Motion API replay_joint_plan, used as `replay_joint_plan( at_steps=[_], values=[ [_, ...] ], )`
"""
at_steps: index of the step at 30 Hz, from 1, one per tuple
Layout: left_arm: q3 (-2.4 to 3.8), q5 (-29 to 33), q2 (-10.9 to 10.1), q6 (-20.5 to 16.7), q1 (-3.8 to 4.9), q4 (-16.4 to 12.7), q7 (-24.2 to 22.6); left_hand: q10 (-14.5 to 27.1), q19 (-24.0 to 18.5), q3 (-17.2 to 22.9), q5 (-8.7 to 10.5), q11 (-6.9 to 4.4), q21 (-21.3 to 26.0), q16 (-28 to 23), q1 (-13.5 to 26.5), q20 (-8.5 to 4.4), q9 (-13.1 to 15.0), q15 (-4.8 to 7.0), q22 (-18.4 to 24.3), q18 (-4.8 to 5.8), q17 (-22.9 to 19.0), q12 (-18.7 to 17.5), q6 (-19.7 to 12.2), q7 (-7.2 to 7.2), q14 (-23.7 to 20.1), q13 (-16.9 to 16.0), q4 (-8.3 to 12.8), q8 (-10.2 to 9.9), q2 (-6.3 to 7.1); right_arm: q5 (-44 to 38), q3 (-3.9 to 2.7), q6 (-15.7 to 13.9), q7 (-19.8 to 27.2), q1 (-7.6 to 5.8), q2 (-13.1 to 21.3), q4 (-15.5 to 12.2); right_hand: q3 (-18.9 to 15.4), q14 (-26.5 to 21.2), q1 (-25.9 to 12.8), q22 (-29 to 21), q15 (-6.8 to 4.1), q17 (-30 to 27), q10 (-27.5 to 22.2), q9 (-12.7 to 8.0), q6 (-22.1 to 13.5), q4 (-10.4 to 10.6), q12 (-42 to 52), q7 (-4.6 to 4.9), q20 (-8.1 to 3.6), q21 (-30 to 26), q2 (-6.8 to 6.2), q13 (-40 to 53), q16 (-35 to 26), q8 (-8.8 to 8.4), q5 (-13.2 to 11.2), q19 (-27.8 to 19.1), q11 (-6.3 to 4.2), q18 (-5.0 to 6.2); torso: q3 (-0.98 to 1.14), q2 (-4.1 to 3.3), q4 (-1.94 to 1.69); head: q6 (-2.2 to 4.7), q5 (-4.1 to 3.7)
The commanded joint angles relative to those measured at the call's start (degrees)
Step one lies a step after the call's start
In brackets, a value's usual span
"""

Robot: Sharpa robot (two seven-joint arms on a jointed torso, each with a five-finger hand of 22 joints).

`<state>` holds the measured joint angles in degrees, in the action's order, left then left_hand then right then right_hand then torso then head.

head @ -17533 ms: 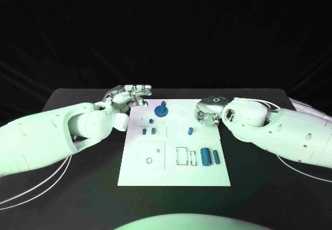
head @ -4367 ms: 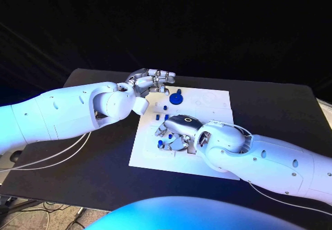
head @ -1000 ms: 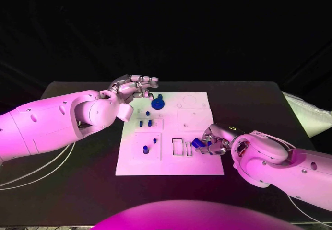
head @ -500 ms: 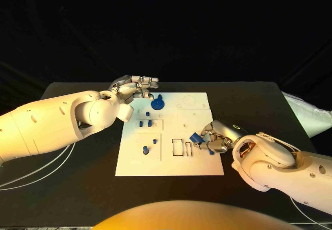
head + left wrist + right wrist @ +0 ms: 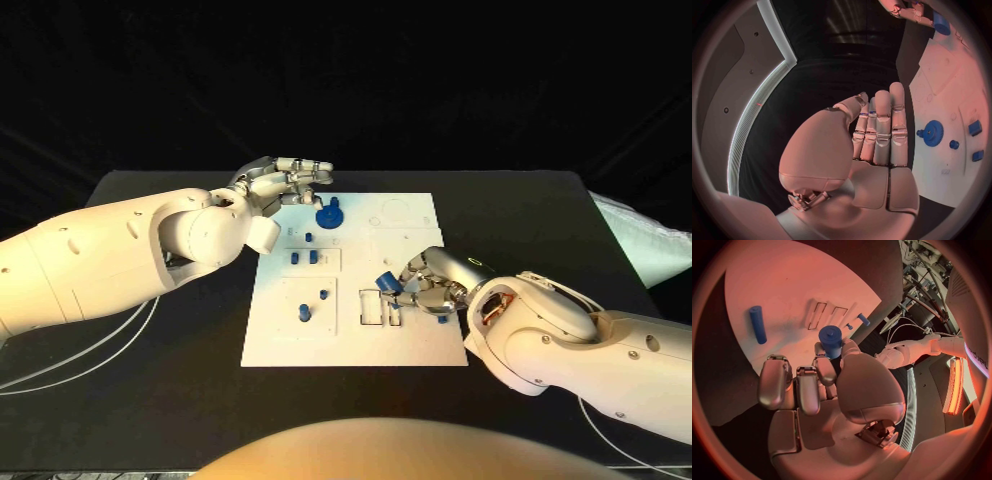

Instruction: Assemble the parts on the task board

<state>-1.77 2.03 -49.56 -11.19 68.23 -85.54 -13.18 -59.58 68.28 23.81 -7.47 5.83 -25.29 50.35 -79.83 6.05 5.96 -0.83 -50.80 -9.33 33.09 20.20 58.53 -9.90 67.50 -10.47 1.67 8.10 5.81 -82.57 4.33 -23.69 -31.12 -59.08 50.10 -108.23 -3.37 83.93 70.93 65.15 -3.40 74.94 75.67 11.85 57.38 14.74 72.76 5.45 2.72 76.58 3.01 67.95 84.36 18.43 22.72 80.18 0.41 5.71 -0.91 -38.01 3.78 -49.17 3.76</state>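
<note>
Head view: the right hand (image 5: 428, 285) has shifted left across the white task board (image 5: 411, 240), pinching a blue cylinder part (image 5: 385, 281) above the slots. Left hand (image 5: 289, 180) stays empty, fingers together. Right wrist view: thumb hides the cylinder's (image 5: 830, 340) lower end.

- head view looks down from above and behind at the whole white board (image 5: 411, 345) and both arms.
- each wrist view sits close behind its own hand; both share the board (image 5: 942, 75) (image 5: 786, 285).
</note>
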Motion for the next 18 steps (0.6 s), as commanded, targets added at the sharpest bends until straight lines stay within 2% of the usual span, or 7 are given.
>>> replay_joint_plan(
  at_steps=[1, 4, 9, 18],
  values=[
    [0.02, -0.27, 0.23, 1.32, 0.00, -0.01, -0.31, 0.43, 0.06, -0.33, -0.13, -0.13, 0.25, -0.27, -0.05, 0.31, -0.07, -0.01, 0.07, -1.08, -0.05, 0.25, -0.41, 0.05, -0.40, -0.06, 0.17, 0.39, -0.71, 2.70, -0.02, 5.26, -1.13, -0.03, -0.92, 0.45, -0.41, 4.14, -1.53, -0.09, -0.51, 4.26, 0.38, 4.00, 1.74, 0.91, -0.24, -1.13, -0.42, 0.14, -0.67, 0.22, -0.31, 2.30, 0.70, 0.00, -0.41, -0.82, -0.02, 0.03, -0.12, -0.06, 0.04],
    [0.02, -0.27, 0.26, 1.31, 0.00, -0.03, -0.31, 0.48, 0.06, -0.31, -0.14, -0.12, 0.26, -0.26, -0.12, 0.30, -0.07, 0.00, 0.08, -1.08, -0.08, 0.30, -0.44, 0.04, -0.43, -0.05, 0.22, 0.41, -0.74, 3.41, -0.01, 7.28, -1.88, -0.04, -1.77, 0.94, -0.95, 4.14, -2.17, -0.04, -0.73, 4.21, 1.21, 4.74, 2.30, 1.59, 0.45, -1.47, -0.59, 0.14, -0.62, 1.26, -0.34, 2.91, 1.61, 0.06, -0.68, -0.83, -0.05, -0.03, -0.09, -0.01, 0.15],
    [0.02, -0.27, 0.26, 1.28, 0.00, -0.04, -0.33, 0.48, 0.06, -0.31, -0.14, -0.12, 0.26, -0.26, -0.12, 0.30, -0.07, 0.00, 0.08, -1.08, -0.08, 0.30, -0.44, 0.04, -0.43, -0.05, 0.22, 0.41, -0.74, 4.11, 0.01, 8.58, -2.32, -0.02, -2.77, 1.54, -1.16, 4.13, -2.51, -0.02, -0.86, 4.15, 1.76, 5.16, 2.55, 1.75, 0.97, -1.65, -0.69, 0.14, -0.37, 2.01, -0.38, 3.23, 1.82, 0.09, -0.84, -0.83, -0.01, -0.03, 0.05, -0.07, 0.42],
    [0.02, -0.27, 0.13, 1.22, 0.00, -0.22, -0.30, 0.48, 0.06, -0.31, -0.14, -0.12, 0.26, -0.26, -0.12, 0.30, -0.07, 0.00, 0.08, -1.08, -0.08, 0.30, -0.44, 0.04, -0.43, -0.05, 0.22, 0.41, -0.74, 4.00, 0.03, 7.65, -2.50, 0.26, -3.98, 2.59, -1.43, 4.13, -2.87, -0.01, -1.04, 4.11, 2.25, 5.74, 2.68, 1.80, 1.40, -1.85, -0.85, 0.13, -0.05, 2.72, -0.41, 3.62, 2.39, 0.13, -1.03, -0.84, 0.04, -0.06, 0.06, -0.26, 0.68]
  ],
)
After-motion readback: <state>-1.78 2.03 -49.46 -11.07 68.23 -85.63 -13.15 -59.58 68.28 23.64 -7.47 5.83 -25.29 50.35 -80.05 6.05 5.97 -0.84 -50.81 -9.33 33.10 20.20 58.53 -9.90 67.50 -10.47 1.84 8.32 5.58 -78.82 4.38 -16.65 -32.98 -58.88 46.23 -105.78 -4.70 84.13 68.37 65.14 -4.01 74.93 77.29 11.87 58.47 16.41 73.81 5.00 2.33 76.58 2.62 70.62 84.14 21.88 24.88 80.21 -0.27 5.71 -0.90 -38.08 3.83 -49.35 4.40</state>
